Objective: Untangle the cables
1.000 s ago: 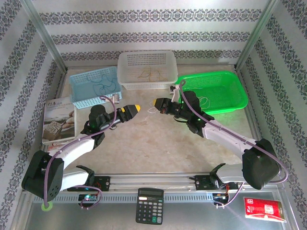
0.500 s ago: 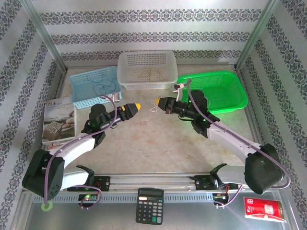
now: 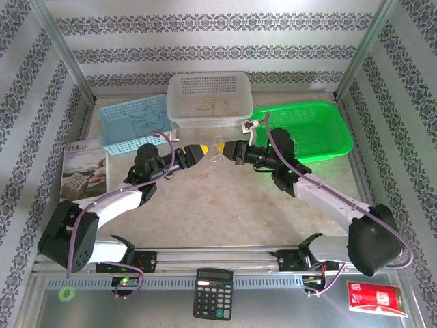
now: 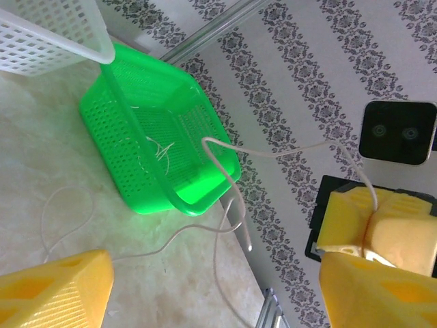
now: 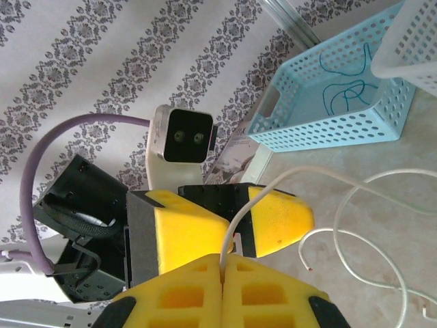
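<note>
A whitish cable point(image 3: 217, 154) hangs in loops over the table's middle, and my right gripper point(image 3: 223, 146) is shut on it. The right wrist view shows the strand pinched between the shut yellow pads of that gripper point(image 5: 224, 258). My left gripper point(image 3: 203, 148) faces it almost tip to tip, open. In the left wrist view the cable point(image 4: 220, 205) curls in front of the left gripper point(image 4: 213, 273), its yellow fingers wide apart. A dark blue cable point(image 5: 343, 90) lies in the blue basket point(image 3: 116, 130), a tan one point(image 3: 213, 105) in the white basket point(image 3: 174, 109), and a thin whitish one point(image 3: 294, 143) in the green basket point(image 3: 338, 140).
The three baskets line the back of the table. A book point(image 3: 82, 171) lies at the left beside my left arm. A calculator point(image 3: 213, 294) and a red packet point(image 3: 375, 298) sit at the near edge. Patterned walls enclose the table.
My left gripper has moved right, close up to the right gripper, and its jaws have narrowed a little. The right gripper shifted slightly up and back with the whitish cable.
</note>
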You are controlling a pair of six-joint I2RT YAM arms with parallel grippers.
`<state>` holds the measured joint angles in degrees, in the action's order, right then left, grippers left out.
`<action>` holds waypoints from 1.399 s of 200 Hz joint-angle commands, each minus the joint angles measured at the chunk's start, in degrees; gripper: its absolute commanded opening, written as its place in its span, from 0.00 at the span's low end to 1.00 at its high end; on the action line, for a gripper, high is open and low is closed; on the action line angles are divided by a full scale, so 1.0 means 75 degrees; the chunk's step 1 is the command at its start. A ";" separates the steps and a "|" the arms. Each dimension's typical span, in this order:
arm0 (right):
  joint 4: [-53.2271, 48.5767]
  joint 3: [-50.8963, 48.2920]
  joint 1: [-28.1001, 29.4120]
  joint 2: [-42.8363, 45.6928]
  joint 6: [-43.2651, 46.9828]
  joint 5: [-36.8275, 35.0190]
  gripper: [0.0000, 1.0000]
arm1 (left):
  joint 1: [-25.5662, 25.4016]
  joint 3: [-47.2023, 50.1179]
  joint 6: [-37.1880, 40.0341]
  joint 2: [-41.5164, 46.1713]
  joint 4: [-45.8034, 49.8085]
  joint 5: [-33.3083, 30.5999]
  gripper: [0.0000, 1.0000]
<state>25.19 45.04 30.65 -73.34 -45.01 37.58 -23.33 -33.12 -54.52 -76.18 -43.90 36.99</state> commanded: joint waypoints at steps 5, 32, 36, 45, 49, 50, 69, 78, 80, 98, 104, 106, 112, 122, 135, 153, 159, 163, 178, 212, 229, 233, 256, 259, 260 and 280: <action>0.0414 0.0225 0.0196 -0.0220 0.0037 0.0157 0.00 | -0.0177 -0.0268 -0.0201 -0.0208 -0.0799 0.0067 0.75; 0.0549 0.0248 0.0283 -0.0389 -0.0033 0.0133 0.00 | -0.0231 -0.0206 -0.0243 -0.0334 -0.0949 0.0021 0.69; 0.0559 0.0242 0.0294 -0.0409 -0.0044 0.0133 0.00 | -0.0234 -0.0190 -0.0242 -0.0344 -0.0959 0.0024 0.68; 0.0593 0.0255 0.0316 -0.0442 -0.0068 0.0125 0.00 | -0.0240 -0.0140 -0.0233 -0.0371 -0.0977 0.0003 0.63; 0.0619 0.0263 0.0319 -0.0458 -0.0090 0.0133 0.00 | -0.0240 -0.0124 -0.0231 -0.0378 -0.1002 0.0002 0.61; 0.0628 0.0258 0.0325 -0.0461 -0.0097 0.0139 0.00 | -0.0234 -0.0121 -0.0230 -0.0384 -0.1008 0.0007 0.60; 0.0717 0.0256 0.0339 -0.0520 -0.0144 0.0157 0.00 | -0.0251 -0.0059 -0.0259 -0.0449 -0.1148 0.0014 0.51; 0.0735 0.0272 0.0354 -0.0544 -0.0150 0.0157 0.00 | -0.0243 -0.0040 -0.0283 -0.0467 -0.1188 0.0020 0.47; 0.0741 0.0264 0.0360 -0.0545 -0.0150 0.0157 0.00 | -0.0244 -0.0046 -0.0288 -0.0470 -0.1195 0.0021 0.46; 0.0766 0.0254 0.0366 -0.0549 -0.0161 0.0136 0.00 | -0.0251 -0.0025 -0.0300 -0.0512 -0.1248 0.0024 0.42; 0.0764 0.0242 0.0366 -0.0548 -0.0154 0.0122 0.00 | -0.0256 -0.0012 -0.0292 -0.0507 -0.1260 0.0024 0.42; 0.0766 0.0241 0.0366 -0.0555 -0.0160 0.0116 0.00 | -0.0262 -0.0013 -0.0299 -0.0506 -0.1275 0.0024 0.42; 0.0773 0.0244 0.0357 -0.0554 -0.0162 0.0104 0.00 | -0.0256 -0.0002 -0.0300 -0.0510 -0.1292 0.0033 0.43; 0.0784 0.0232 0.0350 -0.0566 -0.0162 0.0098 0.00 | -0.0257 0.0029 -0.0300 -0.0513 -0.1295 0.0036 0.44; 0.0798 0.0240 0.0345 -0.0569 -0.0170 0.0085 0.00 | -0.0264 0.0058 -0.0290 -0.0492 -0.1284 0.0038 0.46; 0.0792 0.0245 0.0328 -0.0559 -0.0172 0.0087 0.00 | -0.0269 0.0111 -0.0277 -0.0495 -0.1243 0.0008 0.49; 0.0790 0.0252 0.0331 -0.0548 -0.0170 0.0077 0.00 | -0.0276 0.0137 -0.0286 -0.0510 -0.1268 -0.0010 0.48; 0.0797 0.0249 0.0320 -0.0557 -0.0174 0.0075 0.00 | -0.0274 0.0148 -0.0298 -0.0526 -0.1308 -0.0008 0.49; 0.0807 0.0252 0.0307 -0.0555 -0.0191 0.0069 0.00 | -0.0270 0.0198 -0.0324 -0.0554 -0.1394 -0.0010 0.47; 0.0823 0.0250 0.0294 -0.0557 -0.0201 0.0075 0.00 | -0.0308 0.0227 -0.0382 -0.0633 -0.1527 0.0024 0.40; 0.0822 0.0240 0.0288 -0.0551 -0.0209 0.0055 0.00 | -0.0312 0.0209 -0.0359 -0.0635 -0.1513 0.0039 0.30; 0.0825 0.0231 0.0278 -0.0549 -0.0209 0.0046 0.00 | -0.0322 0.0190 -0.0355 -0.0633 -0.1512 0.0031 0.27; 0.0829 0.0119 0.0178 -0.0491 -0.0238 -0.0158 0.00 | -0.0330 0.0212 -0.0359 -0.0579 -0.1493 0.0016 0.09; 0.0837 0.0088 0.0143 -0.0479 -0.0260 -0.0213 0.00 | -0.0324 0.0220 -0.0355 -0.0552 -0.1490 0.0003 0.06; 0.0849 0.0077 0.0131 -0.0471 -0.0269 -0.0233 0.00 | -0.0329 0.0221 -0.0357 -0.0547 -0.1480 -0.0004 0.06; 0.1031 -0.0296 -0.0185 -0.0383 -0.0510 -0.0733 0.00 | -0.0333 0.0279 -0.0350 -0.0350 -0.1408 -0.0161 0.00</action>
<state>29.43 45.08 31.79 -77.32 -46.78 36.40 -25.19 -32.21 -57.36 -80.51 -51.16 36.75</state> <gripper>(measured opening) 0.052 0.044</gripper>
